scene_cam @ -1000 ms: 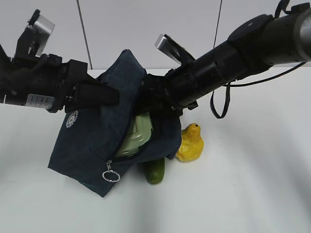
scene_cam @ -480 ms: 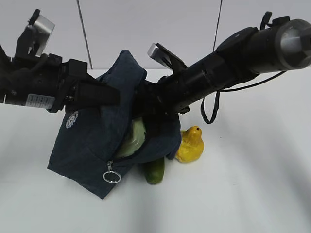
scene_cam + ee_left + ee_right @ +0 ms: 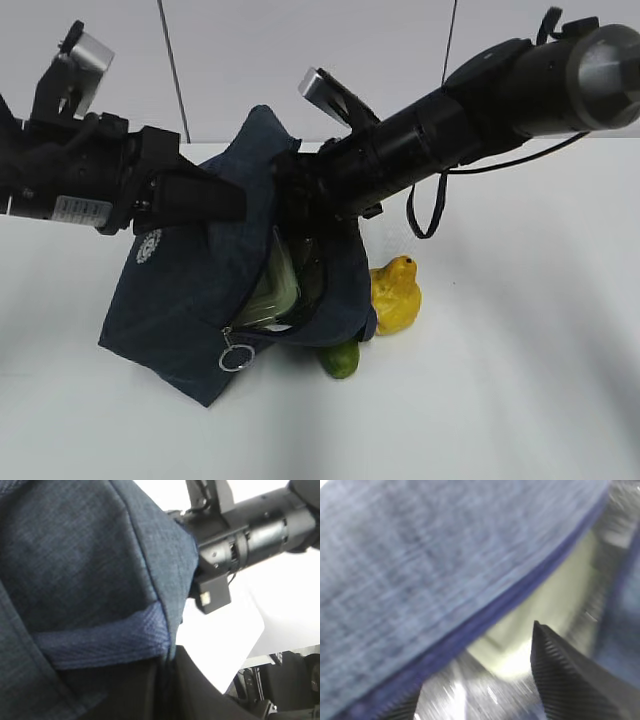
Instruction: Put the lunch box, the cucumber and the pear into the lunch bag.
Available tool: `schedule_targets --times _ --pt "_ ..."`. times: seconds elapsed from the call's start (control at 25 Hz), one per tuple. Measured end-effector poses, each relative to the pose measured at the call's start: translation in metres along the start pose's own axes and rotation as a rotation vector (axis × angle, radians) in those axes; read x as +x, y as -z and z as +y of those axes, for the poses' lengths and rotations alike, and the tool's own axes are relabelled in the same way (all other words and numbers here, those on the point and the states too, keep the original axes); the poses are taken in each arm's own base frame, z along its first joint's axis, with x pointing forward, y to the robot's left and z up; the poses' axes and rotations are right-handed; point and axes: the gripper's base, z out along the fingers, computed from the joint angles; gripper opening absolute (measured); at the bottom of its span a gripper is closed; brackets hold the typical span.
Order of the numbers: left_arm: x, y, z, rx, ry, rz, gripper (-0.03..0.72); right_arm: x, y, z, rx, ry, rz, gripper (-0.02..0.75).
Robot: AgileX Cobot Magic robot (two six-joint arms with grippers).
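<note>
1. I see the lunch bag (image 3: pixel 190 290), dark navy, propped up on the white table (image 3: pixel 520 380), its zippered mouth gaping toward the camera, silver ring pull (image 3: pixel 237 357) dangling at the lower edge.
2. Left gripper (image 3: pixel 235 205): jaws pressed together, pinching the bag's fabric at its upper left side. In my left wrist view the cloth and a blue webbing strap (image 3: pixel 100 642) fill about the left half of the frame.
3. Right gripper (image 3: pixel 300 215) is pushed into the bag mouth. In the right wrist view one dark ribbed fingertip (image 3: pixel 560 675) stands clear of the box; the other tip is at the frame's lower left. Jaws spread, gripping nothing that I can see.
4. Lunch box (image 3: pixel 275 290), pale green lid, sits inside the bag opening, tilted on edge, partly hidden by fabric.
5. Cucumber (image 3: pixel 341 357) lies on the table, mostly under the bag's lower right edge, only its end showing.
6. Pear (image 3: pixel 397 297) stands on the table just right of the bag, near the cucumber.
</note>
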Motion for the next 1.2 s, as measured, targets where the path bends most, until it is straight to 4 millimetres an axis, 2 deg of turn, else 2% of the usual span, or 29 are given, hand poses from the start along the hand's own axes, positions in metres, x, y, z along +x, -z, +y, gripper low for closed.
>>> schedule_targets --times 0.2,0.36,0.48,0.64,0.84,1.2 --pt "0.003 0.000 0.001 -0.006 -0.027 0.030 0.001 -0.015 0.010 0.011 0.037 0.124 0.068 0.509" --pt "0.006 0.001 -0.001 0.003 -0.053 0.066 0.001 -0.024 0.026 0.016 0.153 0.219 0.219 0.499" --pt "0.008 0.003 -0.002 -0.012 -0.097 0.092 0.001 -0.029 0.041 0.018 0.267 0.281 0.334 0.440" --pt "0.012 0.005 0.000 -0.032 -0.146 0.138 0.001 -0.038 0.056 0.017 0.406 0.326 0.384 0.378" --pt "0.013 0.006 0.001 -0.039 -0.145 0.142 0.001 -0.040 0.064 0.008 0.535 0.332 0.419 0.367" --pt "0.003 0.023 0.020 -0.088 -0.047 0.084 0.001 -0.037 0.067 0.005 0.576 0.316 0.435 0.362"
